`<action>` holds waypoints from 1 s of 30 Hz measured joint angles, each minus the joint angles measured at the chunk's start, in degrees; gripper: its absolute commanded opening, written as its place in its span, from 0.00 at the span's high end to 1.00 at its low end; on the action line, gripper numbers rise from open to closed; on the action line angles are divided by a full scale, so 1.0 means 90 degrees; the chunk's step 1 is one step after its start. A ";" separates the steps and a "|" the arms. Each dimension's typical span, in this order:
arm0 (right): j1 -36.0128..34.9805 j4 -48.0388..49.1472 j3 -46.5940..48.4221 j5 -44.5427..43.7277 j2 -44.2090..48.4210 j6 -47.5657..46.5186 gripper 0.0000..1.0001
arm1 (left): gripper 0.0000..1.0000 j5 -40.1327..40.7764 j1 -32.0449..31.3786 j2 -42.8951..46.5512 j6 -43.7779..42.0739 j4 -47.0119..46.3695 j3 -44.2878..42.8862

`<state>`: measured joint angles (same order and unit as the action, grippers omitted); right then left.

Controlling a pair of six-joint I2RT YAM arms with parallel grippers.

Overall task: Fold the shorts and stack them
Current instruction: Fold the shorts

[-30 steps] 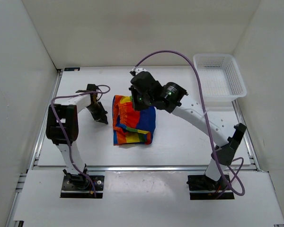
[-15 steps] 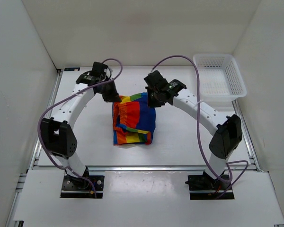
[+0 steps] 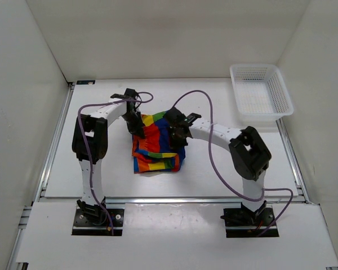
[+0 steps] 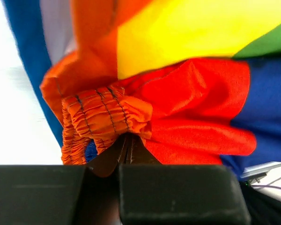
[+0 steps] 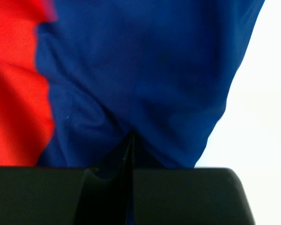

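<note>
One pair of shorts (image 3: 158,152), one mesh basket (image 3: 262,93), one table (image 3: 214,169) — two arms: left arm (image 3: 104,112), right arm (image 3: 214,130).

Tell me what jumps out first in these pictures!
The soft rainbow-striped fabric shorts in the middle of the white table stand out most. The left gripper pinches their gathered orange waistband, the right gripper their blue cloth. A white mesh basket sits in the far right corner.

shorts (image 3: 156,151) laid at desk (image 3: 158,181) centre | held at their left and right sides by left gripper (image 3: 137,128) and right gripper (image 3: 177,134) | basket (image 3: 261,93) set in far-right corner
</note>
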<state>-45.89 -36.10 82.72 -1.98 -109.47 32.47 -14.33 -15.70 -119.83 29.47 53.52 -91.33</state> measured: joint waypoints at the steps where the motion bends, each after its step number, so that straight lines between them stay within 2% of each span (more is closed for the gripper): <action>1: -0.0036 0.0036 -0.0015 -0.0104 -0.0172 0.0015 1.00 | 0.90 0.0015 0.0044 -0.0010 -0.0024 0.0024 0.0000; 6: -0.0209 -0.0024 0.0044 -0.0918 -0.0658 0.0080 1.00 | 0.90 0.0046 0.0131 0.0002 -0.0124 0.0029 0.0000; 10: -0.0301 -0.0223 0.0036 -0.1234 -0.0262 0.0078 1.00 | 0.90 0.0095 0.0131 0.0002 -0.0199 0.0027 0.0000; 14: -0.0457 -0.0396 0.0036 -0.1401 0.0583 0.0063 1.00 | 0.90 0.0117 0.0131 0.0148 -0.0238 0.0010 0.0078; 18: -0.0656 -0.0403 0.0041 -0.1307 0.1090 0.0034 1.00 | 0.90 0.0126 0.0131 0.0792 -0.0253 0.0000 0.0452; 23: -0.0811 -0.0134 -0.0308 -0.0848 0.0986 -0.0039 1.00 | 0.90 0.0109 0.0044 0.1756 -0.0226 -0.0019 0.0940; 30: -0.0835 0.0398 -0.0986 -0.0469 0.0061 -0.0034 1.00 | 0.90 0.0117 -0.0153 0.1353 -0.0180 -0.0189 0.1367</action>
<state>-53.41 -32.51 73.84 -6.20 -108.92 32.16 -13.28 -17.08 -107.66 27.86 51.81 -79.02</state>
